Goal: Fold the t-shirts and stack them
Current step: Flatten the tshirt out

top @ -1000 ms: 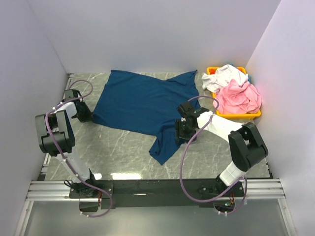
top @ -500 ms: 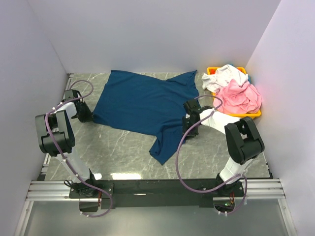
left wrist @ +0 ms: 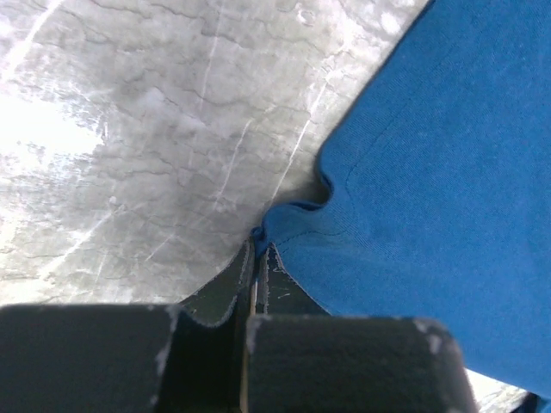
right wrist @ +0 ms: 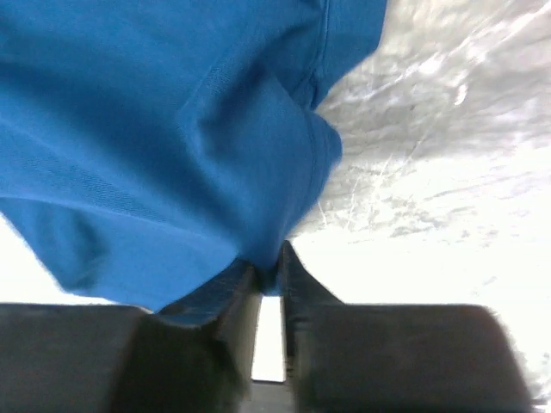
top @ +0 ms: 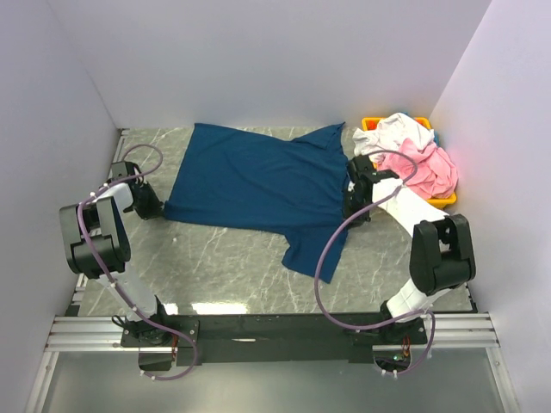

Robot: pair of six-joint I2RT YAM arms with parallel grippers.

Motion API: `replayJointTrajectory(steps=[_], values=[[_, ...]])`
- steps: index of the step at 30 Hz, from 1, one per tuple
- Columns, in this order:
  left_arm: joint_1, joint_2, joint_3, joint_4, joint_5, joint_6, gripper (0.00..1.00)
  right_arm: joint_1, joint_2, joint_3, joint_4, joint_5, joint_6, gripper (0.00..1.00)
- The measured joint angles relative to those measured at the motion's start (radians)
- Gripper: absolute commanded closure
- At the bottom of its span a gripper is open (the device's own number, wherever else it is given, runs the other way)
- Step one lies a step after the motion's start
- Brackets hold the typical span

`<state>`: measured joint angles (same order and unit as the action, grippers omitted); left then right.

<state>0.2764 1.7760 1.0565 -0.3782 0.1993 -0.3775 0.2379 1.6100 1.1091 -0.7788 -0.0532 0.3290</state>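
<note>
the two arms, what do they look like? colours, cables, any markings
Both match: the left arm and right arm have white links between bulky black joint housings. A mauve cable loops loosely along each. The left gripper and right gripper are black; their fingers are dark, blocky, tapering to thin tips. No markings show.

We can read no text, label, brand, number or sign in any of the three views. The navy t-shirt (top: 258,176) shows only plain blue cloth, and the visible rim of the yellow bin (top: 370,123) carries nothing legible.
</note>
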Motion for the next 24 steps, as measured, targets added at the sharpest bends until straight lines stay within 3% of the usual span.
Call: replayJointTrajectory(steps=[2, 6, 14, 19, 24], values=[[0.0, 0.0, -0.001, 0.001, 0.009, 0.002, 1.0, -0.001, -0.004, 0.039, -0.024, 0.01, -0.007, 0.63], [0.001, 0.0, -0.001, 0.0, 0.02, 0.015, 1.0, -0.001, -0.037, 0.067, -0.058, 0.007, -0.005, 0.55], [0.004, 0.003, 0.001, -0.001, 0.032, 0.026, 1.0, 0.076, -0.228, -0.135, -0.076, -0.068, 0.07, 0.55], [0.004, 0.007, 0.005, -0.003, 0.042, 0.026, 1.0, 0.132, -0.239, -0.293, -0.06, -0.133, 0.132, 0.57], [0.004, 0.008, 0.006, -0.003, 0.049, 0.026, 1.0, 0.144, -0.218, -0.334, -0.019, -0.17, 0.161, 0.58]])
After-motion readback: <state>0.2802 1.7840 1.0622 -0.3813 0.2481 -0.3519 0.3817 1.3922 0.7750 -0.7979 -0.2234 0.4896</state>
